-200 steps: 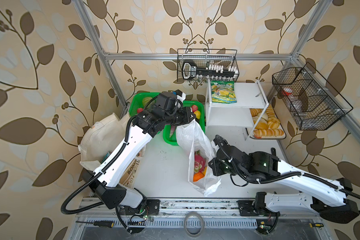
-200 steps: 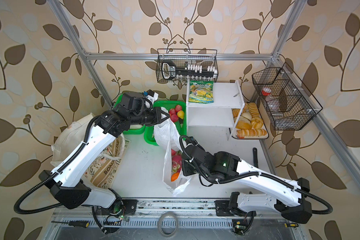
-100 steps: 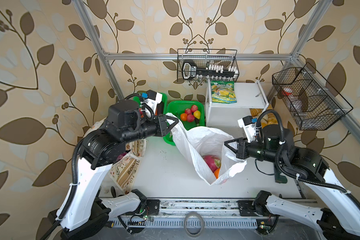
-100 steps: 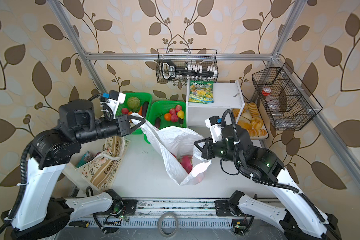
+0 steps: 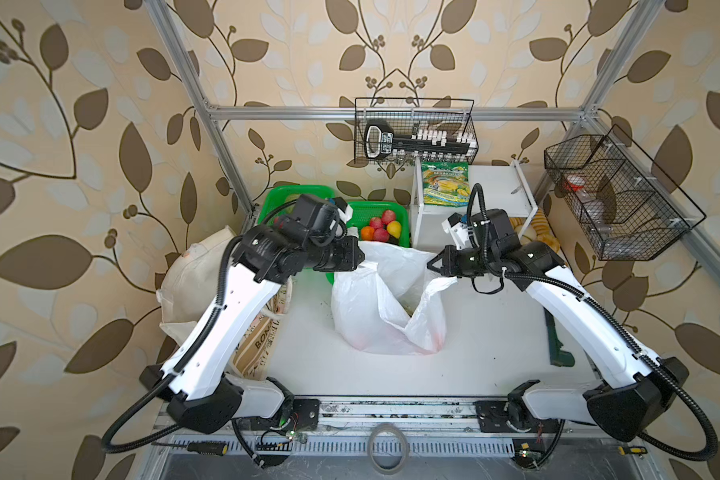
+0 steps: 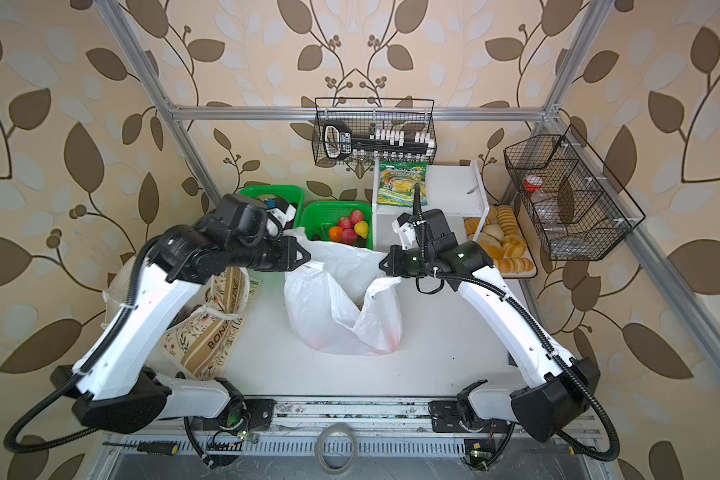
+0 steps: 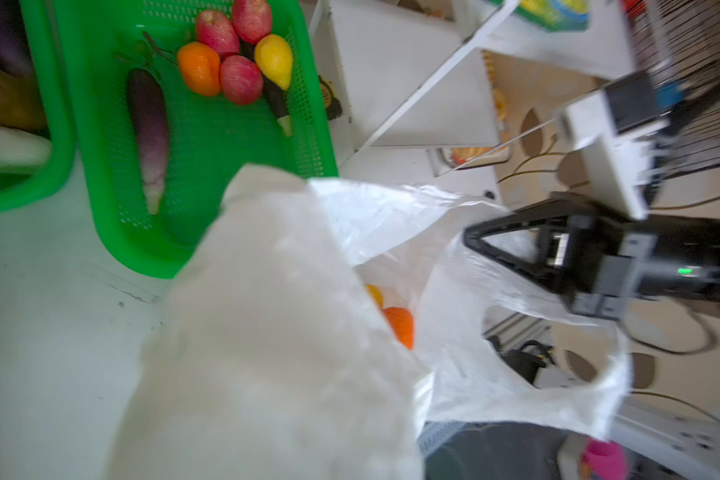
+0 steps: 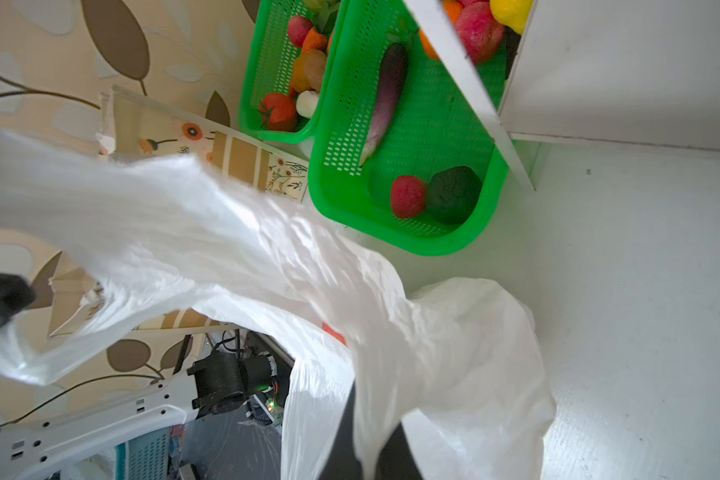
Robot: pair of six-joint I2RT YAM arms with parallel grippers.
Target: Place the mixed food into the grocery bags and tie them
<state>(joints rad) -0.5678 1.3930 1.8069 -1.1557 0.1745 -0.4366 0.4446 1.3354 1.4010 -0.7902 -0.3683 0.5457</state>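
Note:
The thin white plastic bag [image 5: 385,309] [image 6: 341,309] sits slumped in the middle of the table, its mouth gaping upward. My right gripper [image 5: 430,266] [image 7: 468,235] is shut on one loop handle [image 7: 516,291]. My left gripper [image 5: 361,254] [image 6: 307,254] hovers at the bag's far left edge; plastic covers its jaws in the left wrist view, so their state is hidden. An orange-yellow toy fruit [image 7: 398,326] shows inside the bag, and red tints show through its wall. The cream cloth tote [image 5: 192,274] [image 6: 213,332] stands at the left under my left arm.
Two green baskets [image 5: 377,205] [image 8: 408,232] with fruit and vegetables stand behind the bag. A white shelf [image 5: 493,189] carries a green-yellow snack pouch [image 5: 445,183]; sliced bread [image 6: 510,249] lies beside it. Wire baskets [image 5: 414,133] [image 5: 618,199] hang on the frame. A dark tool [image 5: 558,347] lies at the right.
Half a second ago both grippers held the bag stretched wide and high. My right arm has since moved back toward the baskets, and the bag has gone slack and slumped on the table.

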